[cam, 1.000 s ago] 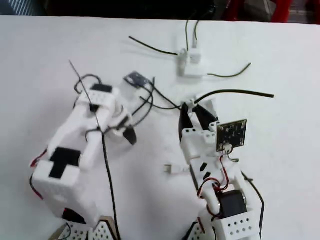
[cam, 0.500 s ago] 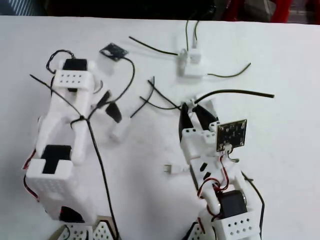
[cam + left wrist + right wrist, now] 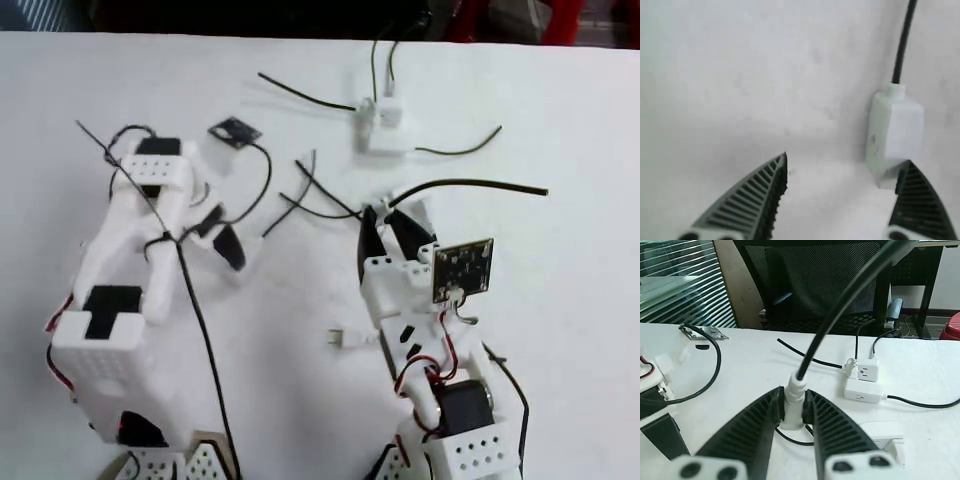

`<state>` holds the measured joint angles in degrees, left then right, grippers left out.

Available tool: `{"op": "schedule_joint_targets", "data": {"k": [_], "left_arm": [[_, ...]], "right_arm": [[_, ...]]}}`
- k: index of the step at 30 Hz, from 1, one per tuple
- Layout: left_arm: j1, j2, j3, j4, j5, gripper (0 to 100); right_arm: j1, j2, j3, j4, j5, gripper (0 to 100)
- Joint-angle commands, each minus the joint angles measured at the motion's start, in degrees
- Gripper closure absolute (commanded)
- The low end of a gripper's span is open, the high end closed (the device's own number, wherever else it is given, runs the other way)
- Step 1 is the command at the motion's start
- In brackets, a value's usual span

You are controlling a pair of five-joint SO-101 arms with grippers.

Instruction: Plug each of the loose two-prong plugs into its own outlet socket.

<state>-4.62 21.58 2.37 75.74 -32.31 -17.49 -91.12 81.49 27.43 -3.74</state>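
White worktop (image 3: 560, 300): one two-prong plug (image 3: 793, 407) is held clenched in the right gripper (image 3: 794, 400) jaws, short of the outlet sockets (image 3: 865, 377). On the left gripper (image 3: 845, 162) the jaws are spread, with a second plug (image 3: 894, 135) beside one tip. The held plug should be squared to its socket before being pressed in.

No writing, numbers or signs can be read anywhere in these views. The white plug (image 3: 895, 132) lying on the desk (image 3: 740, 75) has a plain, unmarked casing. A second plug (image 3: 792, 407), on a black cord, is equally blank. The white outlet sockets (image 3: 869, 372) show only their slots, with no lettering that can be made out. The small dark circuit board (image 3: 463, 268) mounted on one arm may carry tiny print, but it is too small to tell.
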Motion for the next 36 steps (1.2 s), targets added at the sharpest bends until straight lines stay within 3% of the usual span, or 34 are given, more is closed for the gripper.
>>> {"op": "schedule_joint_targets", "data": {"k": [1, 5, 14, 20, 24, 36], "left_arm": [[-4.0, 2.2, -1.2, -5.1, -0.6, 67], [-5.9, 1.8, -7.5, -1.1, -0.4, 67], [-5.6, 1.8, -24.6, 17.1, -0.4, 70], [-0.9, 1.9, -23.6, 21.5, -0.3, 72], [3.7, 1.9, -17.4, 19.3, 0.3, 72], [9.5, 1.8, 3.4, -2.3, 4.2, 73]], "right_arm": [[0.2, -0.4, -0.4, -1.1, 0.1, 98.1], [0.2, -0.4, -0.4, -1.1, 0.1, 98.1], [0.2, -0.4, -0.4, -1.1, 0.1, 98.1], [0.2, -0.4, -0.4, -1.1, 0.1, 98.1], [0.2, -0.4, -0.4, -1.1, 0.1, 98.1], [0.2, -0.4, -0.4, -1.1, 1.5, 98.1]]}}
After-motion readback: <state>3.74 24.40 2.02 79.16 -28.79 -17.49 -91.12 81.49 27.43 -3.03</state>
